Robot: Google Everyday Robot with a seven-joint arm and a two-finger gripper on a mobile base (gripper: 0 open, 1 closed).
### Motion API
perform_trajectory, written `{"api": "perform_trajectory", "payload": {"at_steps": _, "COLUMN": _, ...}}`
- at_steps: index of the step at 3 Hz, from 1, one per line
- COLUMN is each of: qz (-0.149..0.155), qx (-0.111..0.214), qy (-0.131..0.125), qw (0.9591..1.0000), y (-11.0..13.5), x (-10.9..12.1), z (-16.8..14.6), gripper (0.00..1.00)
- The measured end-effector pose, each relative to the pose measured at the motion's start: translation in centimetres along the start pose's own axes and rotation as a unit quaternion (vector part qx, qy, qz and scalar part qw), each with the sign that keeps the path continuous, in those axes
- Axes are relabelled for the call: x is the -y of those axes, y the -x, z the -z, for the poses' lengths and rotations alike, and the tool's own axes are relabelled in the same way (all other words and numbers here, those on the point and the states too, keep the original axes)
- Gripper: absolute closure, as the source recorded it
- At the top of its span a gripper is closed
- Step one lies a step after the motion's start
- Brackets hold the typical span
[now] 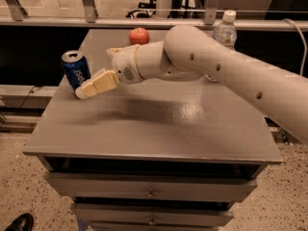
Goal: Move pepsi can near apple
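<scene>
Gripper (86, 90) beside the pepsi can (75, 70), its jaws fully open, can upright near the table's (159, 129) left edge, apple (139, 35) well behind the can, clear bottle (224, 30) farther beyond.

The grey table (159, 129) carries the pepsi can (75, 70), apple (138, 35) and bottle (224, 30), end effector (83, 91) beside the can.

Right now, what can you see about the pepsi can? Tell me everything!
The can is small and dark blue, with white lettering down its side and a shiny silver top. It looks like metal. It stands upright near the left edge of the grey table, well apart from the apple at the back. The gripper is raised beside the can, on the right; I cannot tell whether they touch.
</scene>
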State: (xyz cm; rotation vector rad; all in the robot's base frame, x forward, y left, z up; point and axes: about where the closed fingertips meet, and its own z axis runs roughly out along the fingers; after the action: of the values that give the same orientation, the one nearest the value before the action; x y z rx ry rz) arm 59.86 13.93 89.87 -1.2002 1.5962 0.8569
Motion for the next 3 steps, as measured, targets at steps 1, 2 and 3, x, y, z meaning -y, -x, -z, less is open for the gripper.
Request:
{"api": "perform_trajectory", "payload": {"at_steps": 1, "qz": -0.016, "qx": 0.039, "qy": -0.002, "qw": 0.9991, "y": 0.2, "x": 1.4, "z": -3.2, "gripper": 0.00}}
{"api": "perform_trajectory", "payload": {"at_steps": 2, "qz": -0.025, "qx": 0.081, "qy": -0.001, "qw": 0.9964, "y": 1.4, "x": 1.2, "z": -6.1, "gripper": 0.02}}
{"api": "perform_trajectory", "payload": {"at_steps": 3, "qz": -0.020, "qx": 0.099, "qy": -0.002, "qw": 0.9949, "y": 2.3, "x": 0.4, "z": -7.3, "gripper": 0.24}}
